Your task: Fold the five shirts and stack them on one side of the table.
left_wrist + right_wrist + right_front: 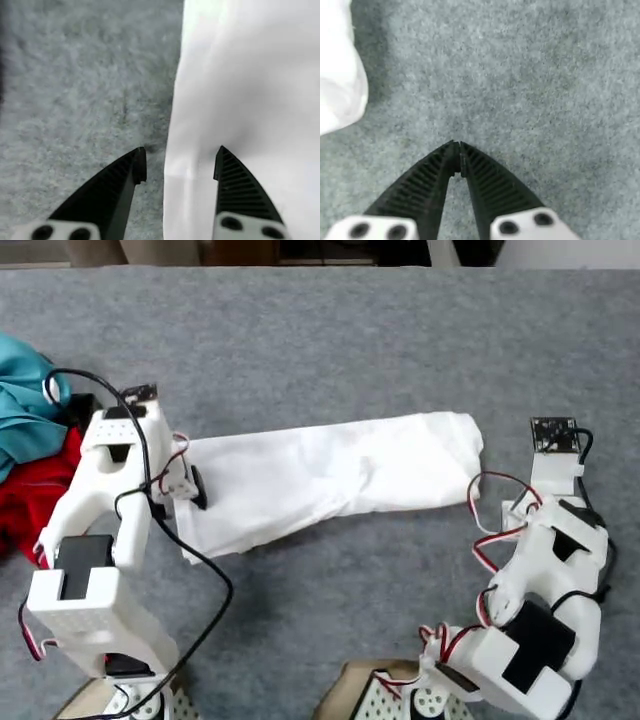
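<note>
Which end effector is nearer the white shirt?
Left. The left end effector is open astride an edge of the white shirt; the right end effector is shut over the table, just off the shirt's other end.

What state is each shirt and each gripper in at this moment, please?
white shirt, folded into a long strip, flat on the table
teal shirt, unfolded, crumpled at the table's edge
red shirt, unfolded, crumpled beside the teal shirt
left gripper, open, astride the white shirt's edge
right gripper, shut, over bare table near the white shirt's end
</note>
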Controlling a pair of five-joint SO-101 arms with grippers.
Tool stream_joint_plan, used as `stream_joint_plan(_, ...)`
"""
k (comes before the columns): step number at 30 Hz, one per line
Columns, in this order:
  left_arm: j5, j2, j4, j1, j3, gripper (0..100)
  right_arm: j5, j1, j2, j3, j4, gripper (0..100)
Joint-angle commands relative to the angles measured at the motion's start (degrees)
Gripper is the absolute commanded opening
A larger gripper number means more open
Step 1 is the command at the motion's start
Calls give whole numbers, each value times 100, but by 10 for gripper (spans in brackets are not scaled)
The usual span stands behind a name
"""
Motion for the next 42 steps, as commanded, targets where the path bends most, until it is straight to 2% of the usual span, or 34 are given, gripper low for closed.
stream_joint_plan(1,325,-22,-352,-35,141,231,-53,84,13,-277,-70,9)
stream_joint_plan(7,897,-31,-633,35,440,228,-44,84,22,-277,-79,9)
stream_joint_plan(15,914,-22,-633,448,501,19,-44,84,22,-277,-97,9)
stream_joint_plan(22,888,-66,-580,308,299,19,-44,92,22,-259,-105,9)
stream_joint_plan(24,879,-75,-316,97,26,19,-26,92,22,-259,-105,9)
stream_joint_plan(31,422,-22,1433,-747,-1899,18,-18,75,22,-259,-105,9)
stream_joint_plan(34,220,-22,1881,-870,-2611,18,-18,75,22,-259,-105,9)
stream_joint_plan(38,193,-22,2462,-519,-3323,18,-9,66,22,-259,-105,9)
stream_joint_plan(42,360,-22,2848,387,-3684,18,-9,57,22,-251,-105,9)
